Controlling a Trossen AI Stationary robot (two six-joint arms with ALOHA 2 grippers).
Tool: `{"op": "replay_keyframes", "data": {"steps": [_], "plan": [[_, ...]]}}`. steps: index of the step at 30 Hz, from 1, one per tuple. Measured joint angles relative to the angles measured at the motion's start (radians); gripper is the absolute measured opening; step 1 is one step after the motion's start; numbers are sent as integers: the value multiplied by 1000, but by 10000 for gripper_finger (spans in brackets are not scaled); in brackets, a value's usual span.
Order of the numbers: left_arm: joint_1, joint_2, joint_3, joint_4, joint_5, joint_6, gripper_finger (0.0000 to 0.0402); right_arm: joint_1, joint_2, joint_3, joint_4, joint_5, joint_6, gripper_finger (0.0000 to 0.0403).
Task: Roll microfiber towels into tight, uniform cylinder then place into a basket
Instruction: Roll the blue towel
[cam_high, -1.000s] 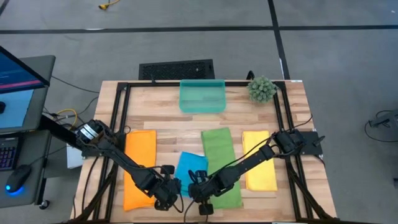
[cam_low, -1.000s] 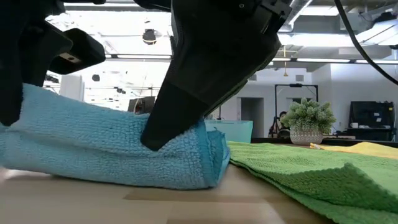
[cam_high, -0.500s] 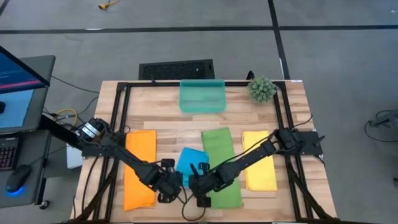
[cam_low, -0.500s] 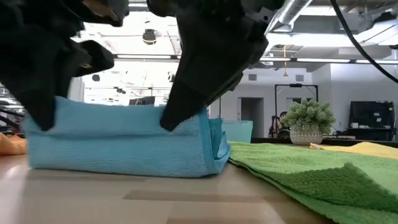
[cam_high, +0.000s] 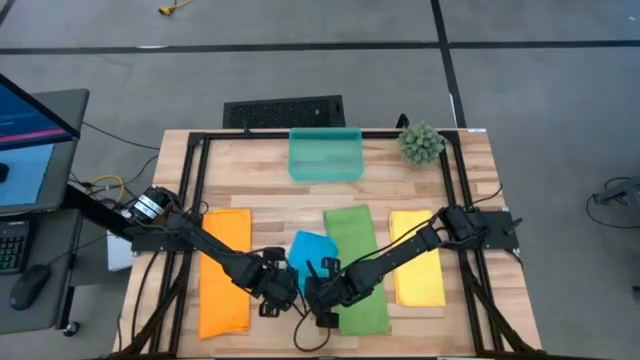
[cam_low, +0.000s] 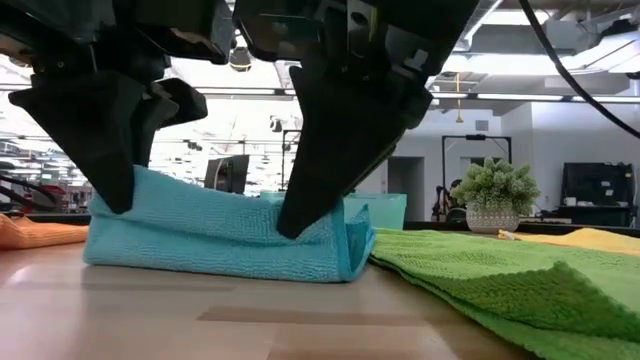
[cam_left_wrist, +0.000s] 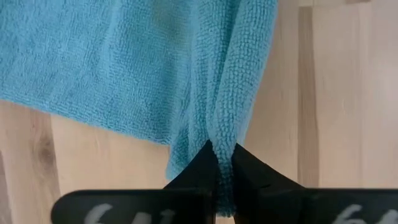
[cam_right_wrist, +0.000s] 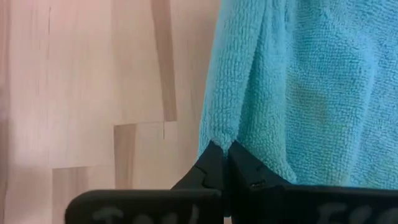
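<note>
A: Terry-loop microfiber, so soft and light. The blue towel (cam_high: 309, 255) lies mid-table between the orange towel (cam_high: 224, 270) and the green towel (cam_high: 355, 265), its near part folded over itself, judging by the doubled edge in the low view.

B: Left gripper (cam_high: 278, 291)?

A: Clenched on the blue towel's near left corner; the left wrist view shows cloth pinched between the fingertips (cam_left_wrist: 200, 169). The right gripper (cam_high: 318, 294) is clamped on the near right corner in the same way.

B: Handling notes?

A: Limp, no stiffness: it sags between the two pinches in the low view. Likely grips wood rather than slides, and not fragile. Best hold is both corners of the same short edge, as now, so the roll stays even.

B: Other items?

A: Yellow towel (cam_high: 417, 256) flat at right. Teal basket (cam_high: 325, 155) at the far edge, well apart, plant ball (cam_high: 421, 143) beside it.
</note>
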Motion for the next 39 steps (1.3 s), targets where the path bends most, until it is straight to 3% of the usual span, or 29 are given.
{"op": "replay_keyframes", "data": {"steps": [16,23,26,39], "plan": [[78,0,-30,14,-2,18,7,-18,-12,0,-103,116,19,16],[91,0,-29,16,6,19,7,-19,-12,0,-118,112,31,18],[80,0,-29,24,54,4,7,-3,-12,0,-96,107,30,17],[-68,0,-29,199,307,-156,7,57,-12,0,155,-172,3,12]]}}
